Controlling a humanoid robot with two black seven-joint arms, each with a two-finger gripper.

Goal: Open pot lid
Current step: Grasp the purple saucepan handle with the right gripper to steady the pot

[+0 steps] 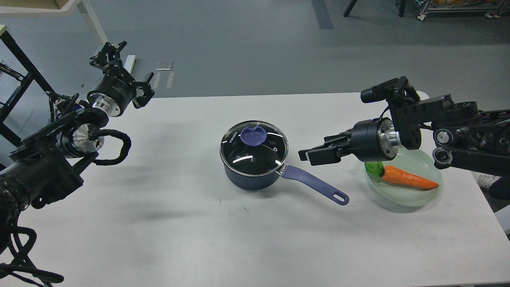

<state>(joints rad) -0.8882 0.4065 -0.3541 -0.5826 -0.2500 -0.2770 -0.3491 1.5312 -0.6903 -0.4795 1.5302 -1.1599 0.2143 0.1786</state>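
A dark blue pot (pixel 251 175) stands at the middle of the white table (pixel 179 223). Its glass lid (pixel 254 151) sits closed on it, with a purple knob (pixel 253 135) on top. The pot's purple handle (pixel 316 184) points to the front right. My right gripper (pixel 315 150) is open and empty. It hovers just right of the pot, above the handle, with its fingers pointing left at the lid. My left gripper (pixel 126 71) is open and empty, raised over the table's back left corner, far from the pot.
A pale green plate (pixel 414 197) with an orange toy carrot (pixel 408 178) lies at the right, partly under my right arm. The table's back edge runs behind the pot. A black frame and a white table leg stand off the table at the far left.
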